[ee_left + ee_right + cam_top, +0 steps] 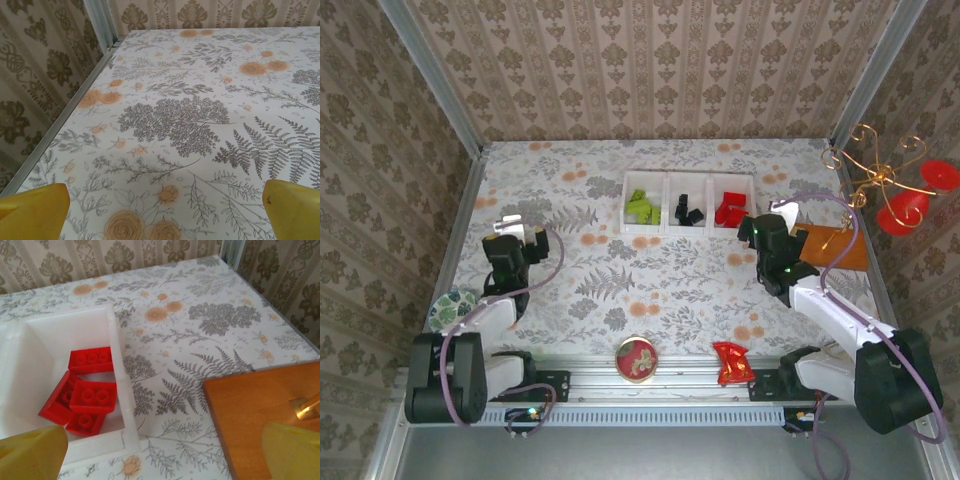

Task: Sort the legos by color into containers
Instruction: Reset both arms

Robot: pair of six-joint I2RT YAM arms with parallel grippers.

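The white three-compartment tray (666, 202) stands at the back middle of the table. Its left cell holds lime-green legos (640, 207), its middle cell black ones (688, 212), its right cell red ones (728, 211). In the right wrist view several red legos (89, 396) lie in the tray's end cell (118, 371). My right gripper (162, 455) hangs open just right of that cell's corner, over bare cloth. At the left, well away from the tray, my left gripper (165, 215) is open above the floral tablecloth, with nothing between its yellow fingertips (35, 212). From above, the left gripper (513, 226) and right gripper (772, 222) flank the tray.
A flat orange board (840, 248) lies right of the right gripper and carries a gold wire stand (880, 175) with red discs. The orange board (265, 415) is close to the right fingertip. A round red-topped tin (637, 358), a shiny red wrapper (732, 362) and a green patterned disc (453, 308) lie near the front.
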